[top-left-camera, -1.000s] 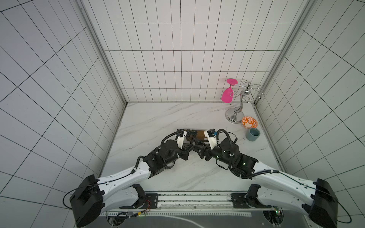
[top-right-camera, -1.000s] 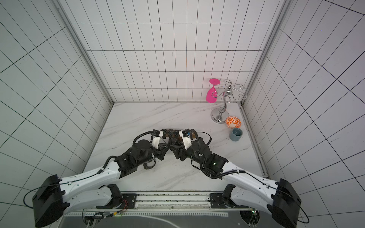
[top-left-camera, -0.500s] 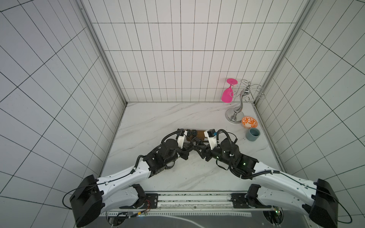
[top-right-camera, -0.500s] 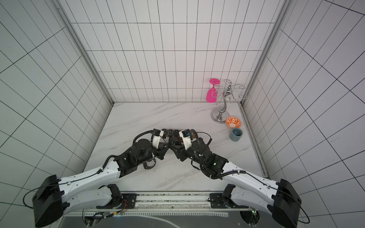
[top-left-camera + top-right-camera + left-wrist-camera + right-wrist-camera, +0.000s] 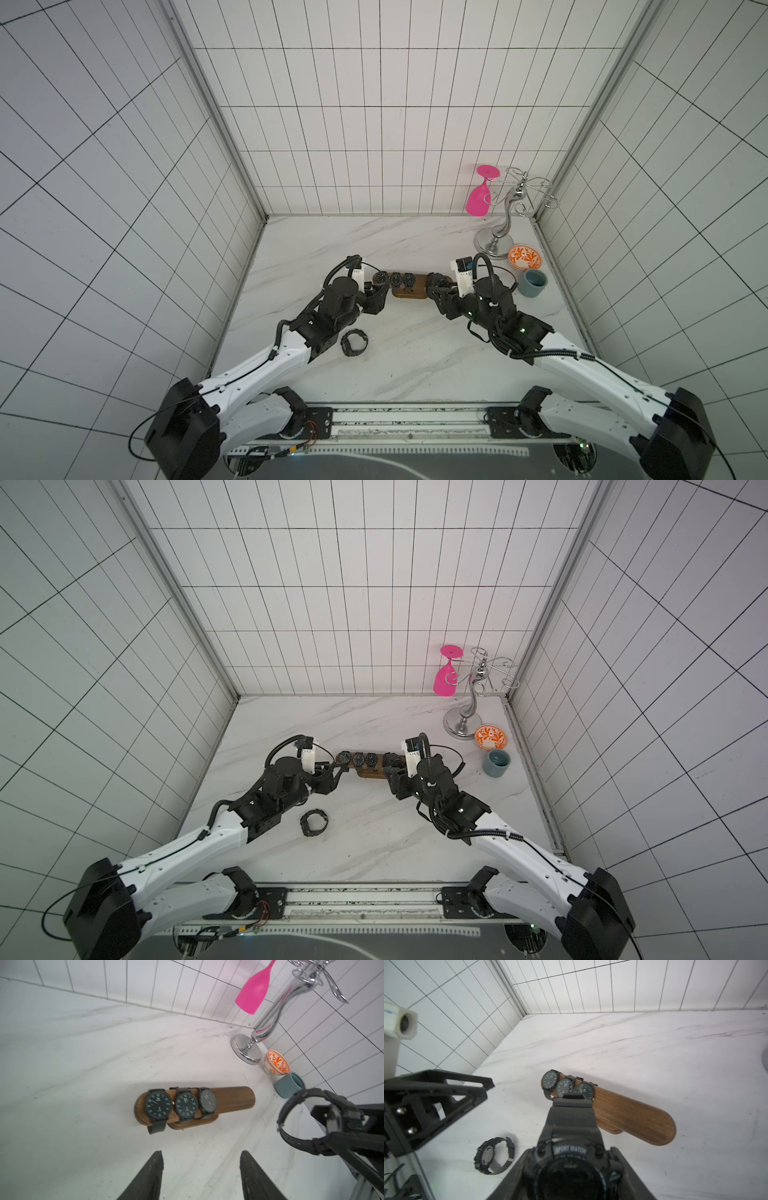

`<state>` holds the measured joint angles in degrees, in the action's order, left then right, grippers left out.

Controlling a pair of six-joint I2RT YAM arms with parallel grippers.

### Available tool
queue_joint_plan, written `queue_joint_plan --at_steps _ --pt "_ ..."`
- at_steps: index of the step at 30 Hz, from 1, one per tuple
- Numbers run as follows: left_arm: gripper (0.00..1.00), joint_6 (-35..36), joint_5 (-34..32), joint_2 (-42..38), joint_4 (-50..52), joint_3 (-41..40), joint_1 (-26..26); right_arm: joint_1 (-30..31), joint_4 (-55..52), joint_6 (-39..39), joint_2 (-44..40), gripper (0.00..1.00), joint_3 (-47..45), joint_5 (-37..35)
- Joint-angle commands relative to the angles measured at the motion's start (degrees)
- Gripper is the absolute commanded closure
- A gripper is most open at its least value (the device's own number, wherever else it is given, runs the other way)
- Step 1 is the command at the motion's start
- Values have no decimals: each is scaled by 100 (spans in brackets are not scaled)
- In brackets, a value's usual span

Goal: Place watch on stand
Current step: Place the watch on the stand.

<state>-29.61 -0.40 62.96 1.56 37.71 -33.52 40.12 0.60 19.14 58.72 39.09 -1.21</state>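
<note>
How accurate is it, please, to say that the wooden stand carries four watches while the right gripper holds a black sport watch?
Not quite: the stand carries three watches, not four, set side by side toward one end, as the left wrist view shows. The rest holds: the right gripper does hold a black sport watch.

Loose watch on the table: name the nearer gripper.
Left. The left gripper is open just beyond the loose watch; the right gripper, holding a sport watch, sits at the stand's bare end.
</note>
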Motion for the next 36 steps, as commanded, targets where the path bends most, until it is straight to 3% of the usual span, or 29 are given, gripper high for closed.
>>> queue_joint_plan --at_steps 1,8,19,27,36 --pt "35 -478 742 305 62 203 782 -196 -215 -416 98 67 622 -277" --pt "22 -472 1255 1333 91 692 1445 -860 -235 -495 274 68 572 -198" --pt "16 -343 1817 2482 11 1380 1497 -1569 -157 -307 861 69 524 -589" --pt "18 -283 2092 2952 -28 1577 1486 -1823 -114 -280 1563 70 756 -251" --pt "30 -257 2315 3329 -93 1737 1432 -1823 -104 -279 2128 70 1124 235"
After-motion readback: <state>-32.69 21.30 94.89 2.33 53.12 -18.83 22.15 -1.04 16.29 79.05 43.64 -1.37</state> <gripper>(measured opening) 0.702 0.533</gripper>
